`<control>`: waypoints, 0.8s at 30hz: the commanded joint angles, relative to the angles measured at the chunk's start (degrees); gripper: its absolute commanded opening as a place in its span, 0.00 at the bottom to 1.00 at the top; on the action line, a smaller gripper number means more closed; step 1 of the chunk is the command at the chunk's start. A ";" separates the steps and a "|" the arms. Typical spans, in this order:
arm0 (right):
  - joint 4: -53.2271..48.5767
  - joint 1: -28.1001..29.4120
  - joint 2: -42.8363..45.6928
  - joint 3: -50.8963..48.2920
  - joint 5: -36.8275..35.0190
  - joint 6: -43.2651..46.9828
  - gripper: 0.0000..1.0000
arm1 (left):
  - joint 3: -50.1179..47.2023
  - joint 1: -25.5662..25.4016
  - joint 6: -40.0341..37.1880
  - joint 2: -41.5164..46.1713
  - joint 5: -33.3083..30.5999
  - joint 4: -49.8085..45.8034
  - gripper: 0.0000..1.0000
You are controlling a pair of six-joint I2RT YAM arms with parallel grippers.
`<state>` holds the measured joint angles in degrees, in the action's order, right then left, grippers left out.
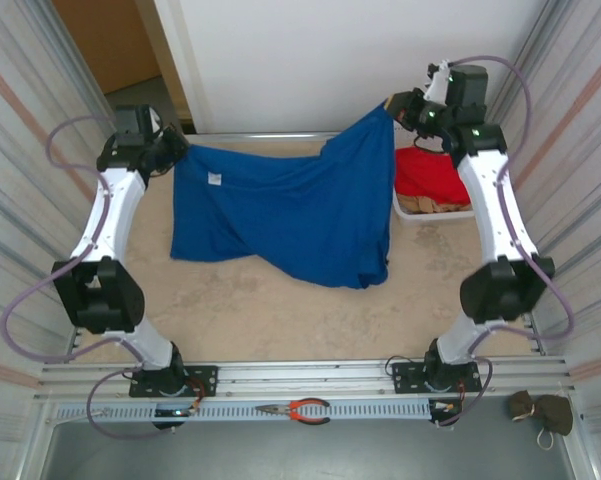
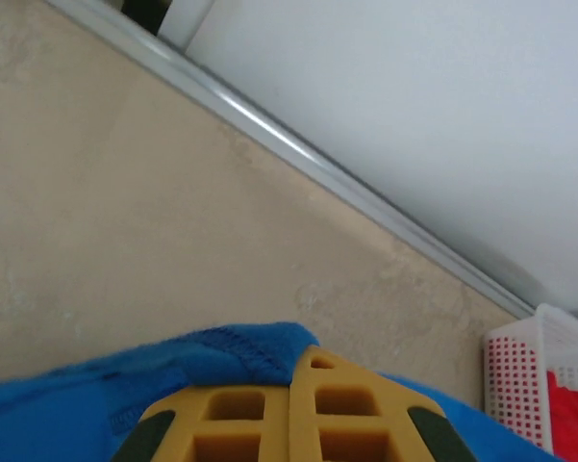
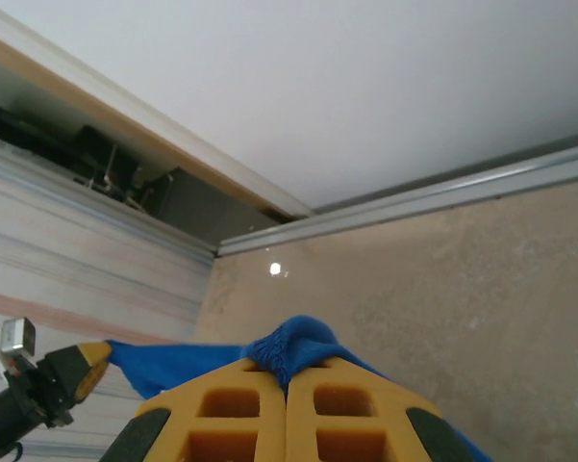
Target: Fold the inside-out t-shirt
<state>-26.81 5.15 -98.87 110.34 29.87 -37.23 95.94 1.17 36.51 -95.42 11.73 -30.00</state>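
Pinching t-shirt (image 1: 290, 215) edge — left fingers (image 2: 236, 419) clamped on it | right fingers (image 3: 226, 414) likewise — shirt stretched between.

royal-blue t-shirt (image 1: 300, 215) w/ white tag (image 1: 215, 179), red garment (image 1: 430, 172) in white basket (image 1: 435, 214), mottled beige table (image 1: 280, 310).

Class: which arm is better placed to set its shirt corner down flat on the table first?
Left, probably: the left gripper pinches the t-shirt over the table, while the right gripper holds its corner raised, close to the white basket.
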 commanded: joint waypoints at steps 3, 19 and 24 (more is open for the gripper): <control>-0.46 3.44 -6.00 27.84 3.35 -0.35 0.00 | 19.94 -1.03 -0.34 1.55 -0.21 -0.44 0.00; 17.43 3.94 18.16 -34.52 -1.66 0.25 0.00 | -27.53 -6.11 2.52 27.48 1.20 8.55 0.00; 20.12 5.71 23.39 -59.28 -5.72 2.77 0.00 | -50.41 -19.75 7.75 35.88 -5.30 12.58 0.00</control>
<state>-11.14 9.39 -80.47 58.24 27.24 -37.41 52.42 -12.60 40.29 -64.99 10.07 -21.76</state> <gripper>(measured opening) 0.048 0.046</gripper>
